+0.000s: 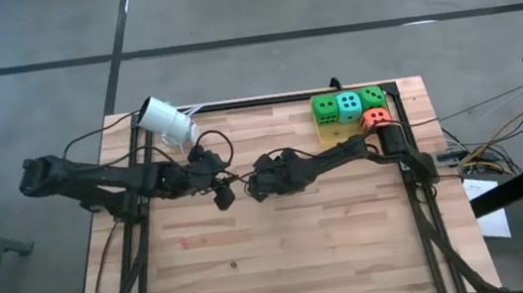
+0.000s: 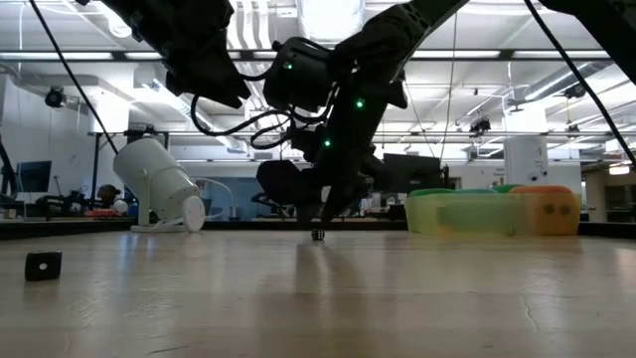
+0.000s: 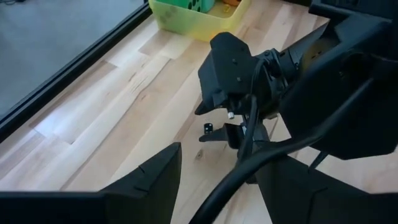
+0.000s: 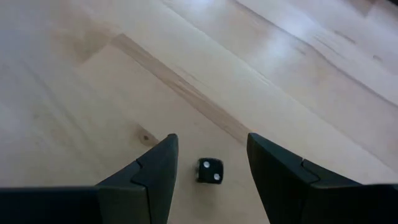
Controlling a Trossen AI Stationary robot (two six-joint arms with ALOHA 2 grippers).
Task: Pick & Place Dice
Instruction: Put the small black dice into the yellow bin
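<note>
I have the right gripper point(image 4: 208, 171) low over the middle of the worktop point(image 1: 285, 254), its fingers apart with a small black die point(image 4: 210, 170) sitting on the wood between them, two white pips facing up; neither finger touches it. In the low view that die point(image 2: 318, 235) is a tiny dark cube under the gripper, resting on the wood. The left gripper point(image 3: 214, 186) hovers just beside the right one, toward the left edge, fingers spread and nothing between them; from its wrist I see the right arm's head and the same black die point(image 3: 208, 127) below it.

The big soft dice sit at the far right corner: a green die point(image 1: 324, 109), a teal die point(image 1: 348, 105) and a second green die point(image 1: 372, 97) in a row, with an orange-red die point(image 1: 374, 119) nearer, all in or against a yellow-green tray point(image 1: 340, 134). A white cylindrical lamp point(image 1: 166, 120) lies tilted at the far left corner. Another small black cube point(image 2: 44, 265) rests near the left edge in the low view.
</note>
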